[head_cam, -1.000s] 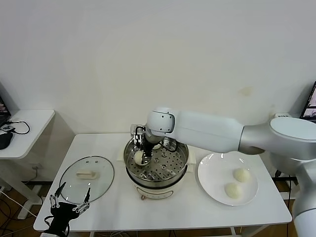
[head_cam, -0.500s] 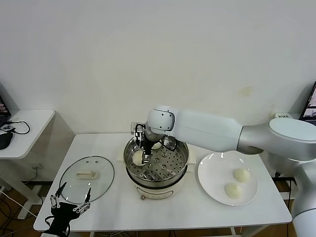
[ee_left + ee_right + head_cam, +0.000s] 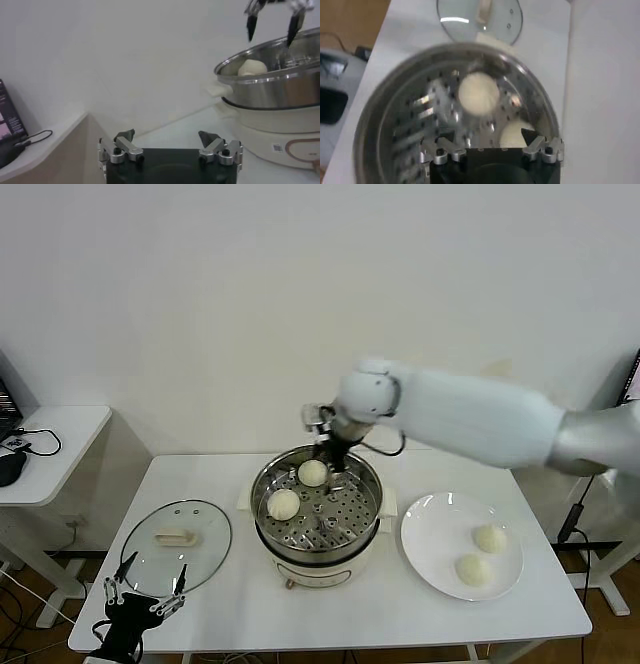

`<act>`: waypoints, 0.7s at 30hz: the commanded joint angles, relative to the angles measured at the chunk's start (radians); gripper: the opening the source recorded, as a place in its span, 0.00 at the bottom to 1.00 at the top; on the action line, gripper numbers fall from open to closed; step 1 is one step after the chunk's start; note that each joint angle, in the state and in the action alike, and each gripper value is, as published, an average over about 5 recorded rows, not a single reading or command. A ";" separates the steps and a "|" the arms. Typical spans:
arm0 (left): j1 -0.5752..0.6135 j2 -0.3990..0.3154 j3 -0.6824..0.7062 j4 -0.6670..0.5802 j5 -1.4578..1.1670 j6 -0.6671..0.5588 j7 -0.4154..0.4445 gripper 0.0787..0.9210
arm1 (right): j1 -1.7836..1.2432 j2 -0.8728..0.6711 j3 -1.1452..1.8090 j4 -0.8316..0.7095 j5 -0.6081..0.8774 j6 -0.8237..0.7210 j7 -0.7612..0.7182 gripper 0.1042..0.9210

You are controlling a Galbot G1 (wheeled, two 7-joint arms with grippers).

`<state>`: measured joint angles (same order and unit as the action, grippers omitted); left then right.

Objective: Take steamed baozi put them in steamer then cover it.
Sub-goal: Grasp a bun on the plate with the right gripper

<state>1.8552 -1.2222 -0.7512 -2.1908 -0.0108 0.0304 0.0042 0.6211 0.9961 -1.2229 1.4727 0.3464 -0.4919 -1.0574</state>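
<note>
On table left of steamer (image 3: 316, 519), cover (image 3: 176, 545) lies flat, handle lengthwise left-right; R gripper (image 3: 330, 446) wide

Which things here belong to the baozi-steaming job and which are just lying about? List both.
Job:
- two baozi in the steamer
- two baozi on the plate
- steamer
- glass cover, flat on the table
- right gripper, open above the steamer
- left gripper, open by the cover

Lying about:
- side table with cables
</note>
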 commanded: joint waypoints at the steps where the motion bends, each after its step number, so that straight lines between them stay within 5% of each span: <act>1: -0.003 0.002 0.011 -0.003 0.001 0.003 0.002 0.88 | 0.119 -0.384 -0.071 0.220 -0.140 0.117 -0.108 0.88; 11: -0.006 0.018 0.013 0.011 -0.001 0.003 0.003 0.88 | -0.010 -0.645 -0.062 0.310 -0.280 0.184 -0.114 0.88; 21: -0.005 0.021 0.008 0.014 -0.002 0.007 0.004 0.88 | -0.582 -0.777 0.350 0.303 -0.430 0.198 -0.095 0.88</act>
<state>1.8486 -1.2014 -0.7423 -2.1792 -0.0123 0.0357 0.0074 0.4631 0.4113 -1.1642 1.7283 0.0589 -0.3278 -1.1441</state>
